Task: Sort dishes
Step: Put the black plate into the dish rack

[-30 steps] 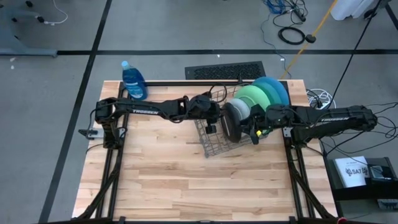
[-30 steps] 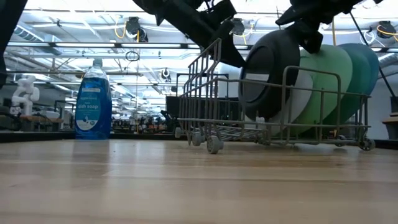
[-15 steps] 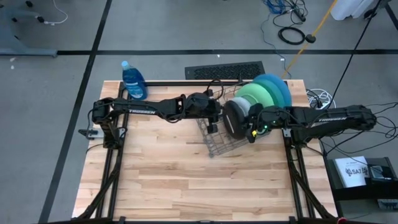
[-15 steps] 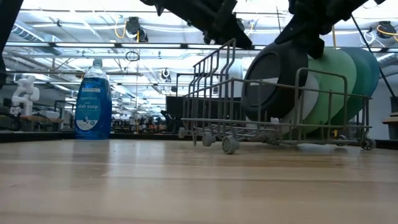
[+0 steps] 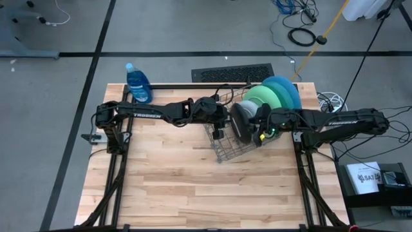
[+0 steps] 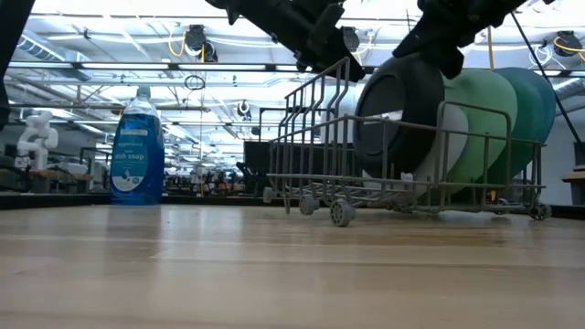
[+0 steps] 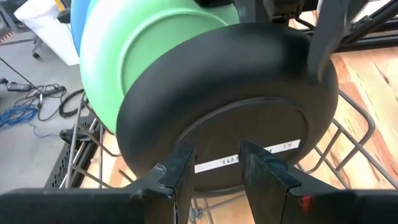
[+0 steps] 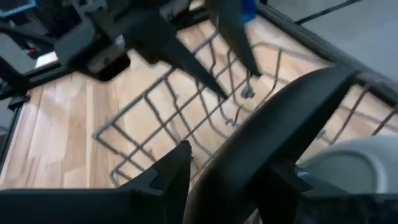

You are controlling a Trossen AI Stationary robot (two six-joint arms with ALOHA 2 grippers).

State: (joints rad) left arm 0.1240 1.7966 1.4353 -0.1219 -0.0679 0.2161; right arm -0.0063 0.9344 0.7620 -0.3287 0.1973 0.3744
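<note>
Step in hand, as I judge it: seating the black dish (image 5: 243,124) in the wire rack (image 5: 224,143); my right gripper (image 8: 227,168) pinches its rim, dish upright against the pale plate (image 6: 450,137); left gripper (image 5: 217,120) holds nothing; next I must lower squarely into 1 slot, then release.

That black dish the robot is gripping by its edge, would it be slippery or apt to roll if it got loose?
Probably slippery: the black dish looks smooth and faintly glossy, and the right gripper pinches only its thin rim. It seems stiff, since it keeps its round shape on edge. Freed on bare table it might roll, but the wire rack around it would likely stop it.
</note>
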